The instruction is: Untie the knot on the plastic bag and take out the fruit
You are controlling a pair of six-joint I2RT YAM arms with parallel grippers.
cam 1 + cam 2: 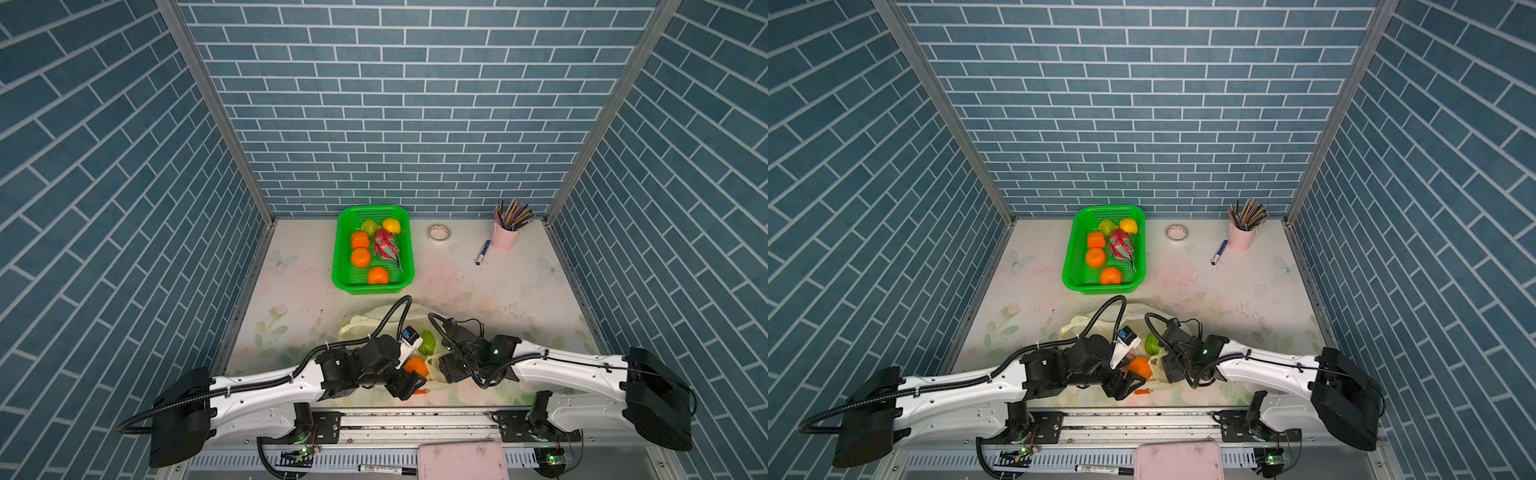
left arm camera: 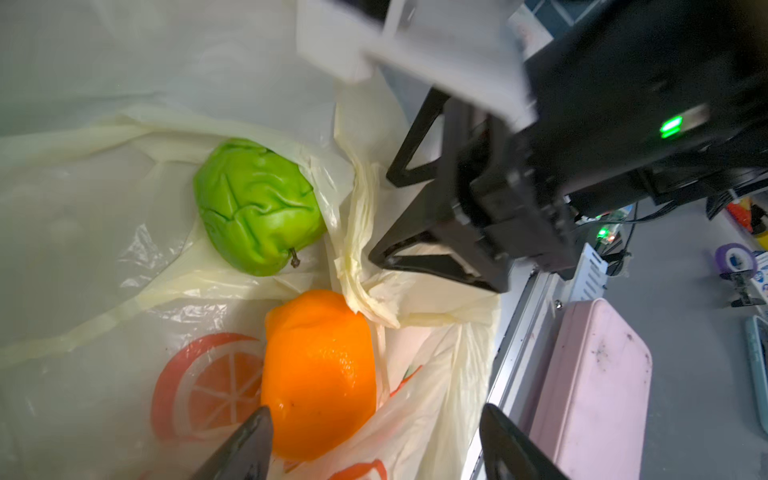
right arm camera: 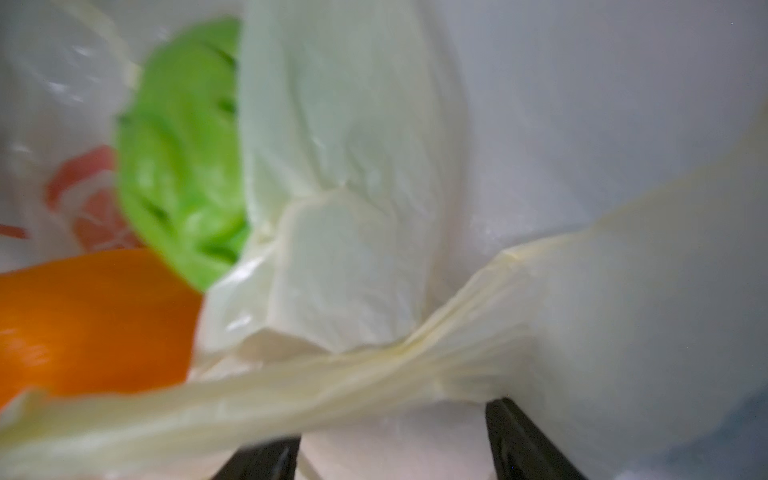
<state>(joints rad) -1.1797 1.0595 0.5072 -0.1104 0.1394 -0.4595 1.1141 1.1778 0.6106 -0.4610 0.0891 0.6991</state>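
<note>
A bright green perforated plastic basket [image 1: 344, 253] is sitting by the back wall [image 1: 407, 124], holding three oranges [image 1: 360, 257], a pink-red dragon fruit [image 1: 386, 245], a yellow fruit [image 1: 391, 225] and a pale green fruit [image 1: 370, 227]. Nearer the front, the left gripper [image 1: 411, 384] and right gripper [image 1: 446, 370] are hanging close together at a pale-yellow translucent plastic bag [image 1: 361, 322] (an orange [image 1: 415, 365] and a wrinkled green fruit [image 1: 427, 343] are showing between them).

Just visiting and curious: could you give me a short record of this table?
Bag: pale-yellow plastic bag, open, near the front edge
Inside bag: one orange, one green fruit
Basket: green basket at the back, six pieces of fruit inside
Left arm: left gripper open, close to the orange
Right arm: right gripper open, at the bag's rim
</note>
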